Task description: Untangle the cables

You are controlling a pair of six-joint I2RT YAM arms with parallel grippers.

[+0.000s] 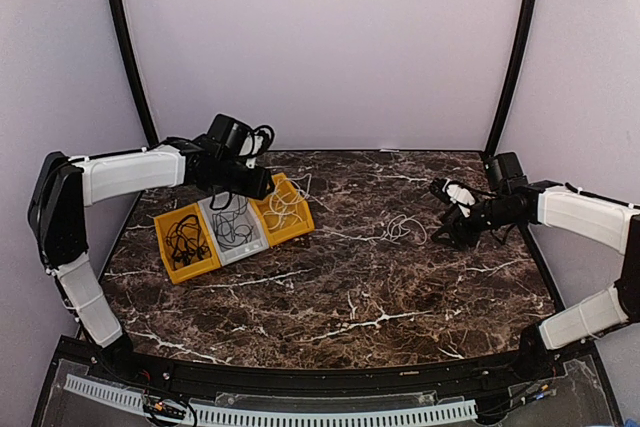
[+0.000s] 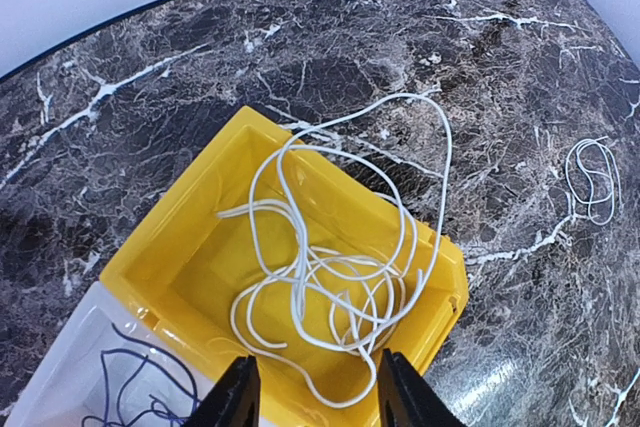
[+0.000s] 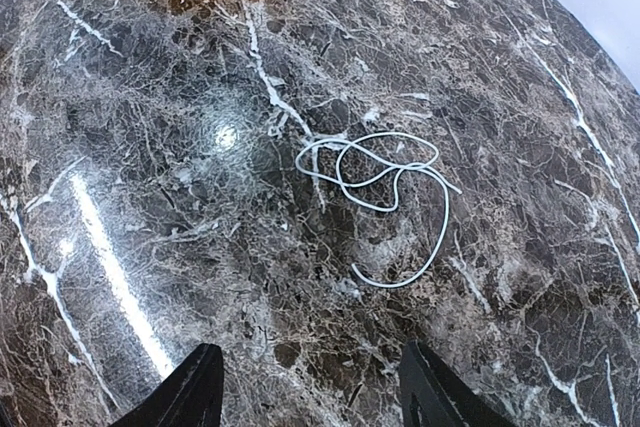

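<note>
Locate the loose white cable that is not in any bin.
In the top view the loose white cable lies on the marble table right of centre, between the yellow bin holding white cables and the right tool, touching neither.

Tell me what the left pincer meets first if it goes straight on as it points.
Probably the white cable coiled in the yellow bin, right ahead of the left pincer, though depth is hard to judge.

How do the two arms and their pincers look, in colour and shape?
The left arm and the right arm have smooth white link covers between black joints. A black wiring loop sticks out at the left wrist. The left pincer and the right pincer each have two flat black fingers.
</note>
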